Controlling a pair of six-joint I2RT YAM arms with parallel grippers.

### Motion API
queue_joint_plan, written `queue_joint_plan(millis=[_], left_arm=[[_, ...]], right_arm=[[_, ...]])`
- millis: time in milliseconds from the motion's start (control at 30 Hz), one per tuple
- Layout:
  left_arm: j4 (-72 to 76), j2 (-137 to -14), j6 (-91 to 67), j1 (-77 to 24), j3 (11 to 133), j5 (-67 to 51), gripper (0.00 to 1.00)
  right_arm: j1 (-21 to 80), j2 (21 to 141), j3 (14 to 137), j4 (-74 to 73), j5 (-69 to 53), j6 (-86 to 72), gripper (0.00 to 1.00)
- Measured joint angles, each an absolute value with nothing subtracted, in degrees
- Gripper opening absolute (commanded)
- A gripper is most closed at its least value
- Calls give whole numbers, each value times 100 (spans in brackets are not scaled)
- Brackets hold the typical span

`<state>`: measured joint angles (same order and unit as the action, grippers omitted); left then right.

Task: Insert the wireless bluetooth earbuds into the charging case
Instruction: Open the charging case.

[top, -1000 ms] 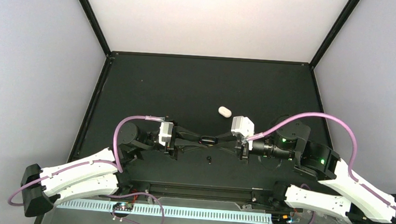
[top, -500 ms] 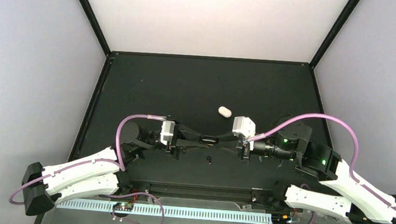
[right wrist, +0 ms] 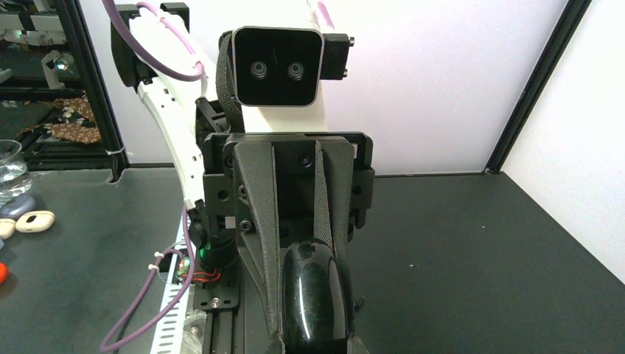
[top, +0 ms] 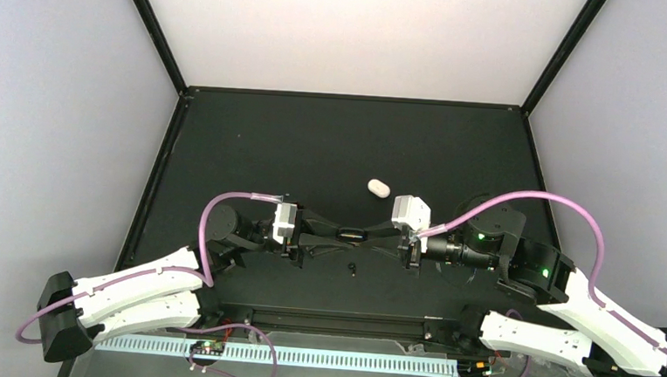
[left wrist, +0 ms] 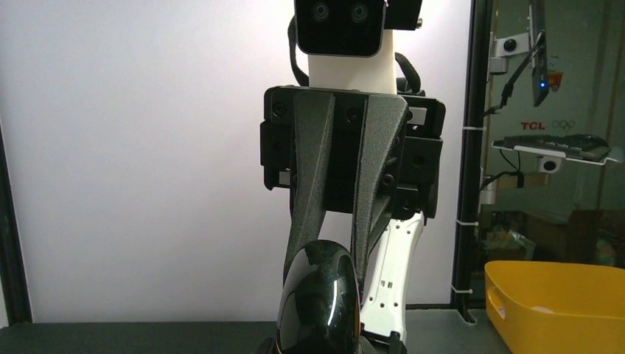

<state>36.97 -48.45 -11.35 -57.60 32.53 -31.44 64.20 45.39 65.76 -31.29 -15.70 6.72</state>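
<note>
A glossy black oval charging case hangs above the table's near middle, gripped from both sides. My left gripper (top: 338,234) and right gripper (top: 364,236) are both shut on it, fingertips facing each other. The case fills the bottom of the left wrist view (left wrist: 320,299) and of the right wrist view (right wrist: 313,299). A small white oval thing (top: 378,188) lies on the black table, just beyond the grippers. One tiny black earbud (top: 352,268) lies on the table below the case; it also shows in the right wrist view (right wrist: 360,302). The other earbud is out of view.
A tiny white speck (top: 239,133) lies at the far left of the table (top: 455,152). A yellow bin (left wrist: 553,295) stands off the table in the left wrist view. Small items (right wrist: 33,220) sit off the table in the right wrist view.
The left wrist has edged slightly to the right, closer to the case. The case stays held between both grippers. The white thing and earbud have not moved.
</note>
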Motion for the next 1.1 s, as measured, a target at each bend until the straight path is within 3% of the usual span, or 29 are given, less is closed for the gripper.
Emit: queue_joint_plan(millis=[1100], left_arm=[[4084, -4888, -1376, -5752, 3253, -2923, 23]], right_arm=[[6388, 4436, 6294, -2469, -1557, 517, 1]])
